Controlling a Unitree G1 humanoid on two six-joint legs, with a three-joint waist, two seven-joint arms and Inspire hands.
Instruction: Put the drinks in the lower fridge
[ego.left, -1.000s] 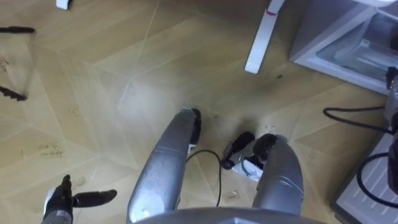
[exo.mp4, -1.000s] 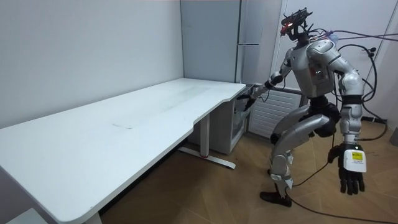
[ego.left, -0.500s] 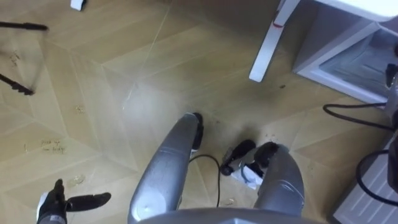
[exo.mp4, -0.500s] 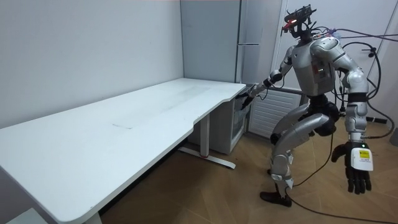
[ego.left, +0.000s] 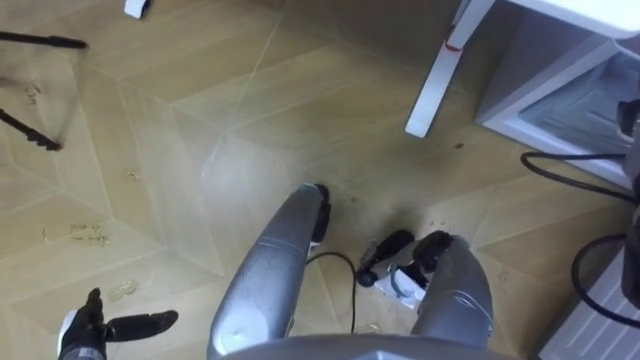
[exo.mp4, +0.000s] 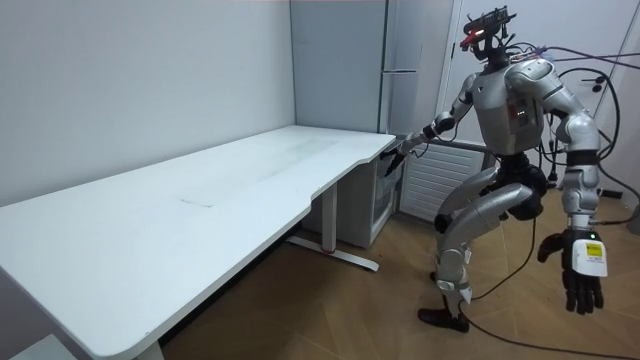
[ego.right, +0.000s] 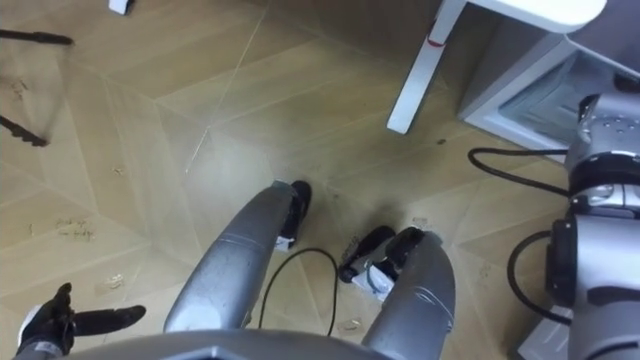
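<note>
a long white bench takes up the left and middle of the room view. behind its far end, at top centre, stands a tall fridge. the lower fridge sits on the floor under that end, just left of the robot, which has both knees bent. our right hand reaches toward the bench corner; we cannot tell how its fingers are set. our left hand, at the lower left of the left eye view, hangs with its fingers released.
</note>
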